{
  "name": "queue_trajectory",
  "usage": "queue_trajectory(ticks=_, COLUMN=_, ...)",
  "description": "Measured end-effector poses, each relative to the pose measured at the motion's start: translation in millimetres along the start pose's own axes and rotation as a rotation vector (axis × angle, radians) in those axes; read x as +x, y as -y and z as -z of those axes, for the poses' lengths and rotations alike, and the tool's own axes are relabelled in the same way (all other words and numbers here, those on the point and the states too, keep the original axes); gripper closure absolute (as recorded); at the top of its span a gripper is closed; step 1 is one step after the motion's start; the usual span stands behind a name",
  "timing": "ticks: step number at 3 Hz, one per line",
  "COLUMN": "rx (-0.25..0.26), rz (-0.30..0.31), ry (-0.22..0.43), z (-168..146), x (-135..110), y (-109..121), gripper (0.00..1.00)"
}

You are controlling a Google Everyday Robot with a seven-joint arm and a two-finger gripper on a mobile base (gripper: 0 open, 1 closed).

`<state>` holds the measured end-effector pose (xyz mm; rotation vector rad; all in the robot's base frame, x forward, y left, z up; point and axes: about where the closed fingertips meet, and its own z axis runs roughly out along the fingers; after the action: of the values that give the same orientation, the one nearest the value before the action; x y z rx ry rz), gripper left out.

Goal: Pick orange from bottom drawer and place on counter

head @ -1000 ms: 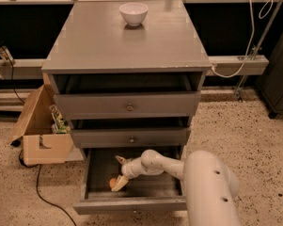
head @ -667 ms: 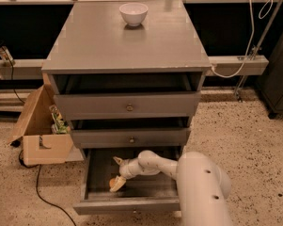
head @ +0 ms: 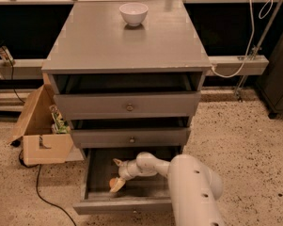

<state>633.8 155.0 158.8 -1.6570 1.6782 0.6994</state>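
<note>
The bottom drawer is pulled open, showing its dark grey inside. My gripper reaches into it from the right, low over the drawer floor at the left half. Its fingers are spread: one tip points to the back, the other to the front. The orange shows as a small orange patch right by the front finger, mostly hidden by it; I cannot tell if they touch. The grey counter is the cabinet's top.
A white bowl stands at the back of the counter. The two upper drawers stand slightly open. An open cardboard box sits on the floor to the left, with a black cable by it.
My arm's white body has shifted a little left and nearer the drawer. The gripper has come down a little by the orange.
</note>
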Motion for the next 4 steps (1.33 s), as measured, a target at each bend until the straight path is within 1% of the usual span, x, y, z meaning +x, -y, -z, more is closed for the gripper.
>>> queue_trajectory(ticks=1, rx=-0.012, rz=-0.015, ry=-0.014, z=-8.8, x=12.8, y=-3.7, gripper=0.00)
queue_trajectory(ticks=2, rx=-0.024, rz=-0.026, ry=-0.020, z=-17.2, x=20.9, y=-8.4, gripper=0.18)
queue_trajectory(ticks=4, rx=-0.037, rz=-0.036, ry=-0.019, z=-24.4, x=25.9, y=-12.8, gripper=0.65)
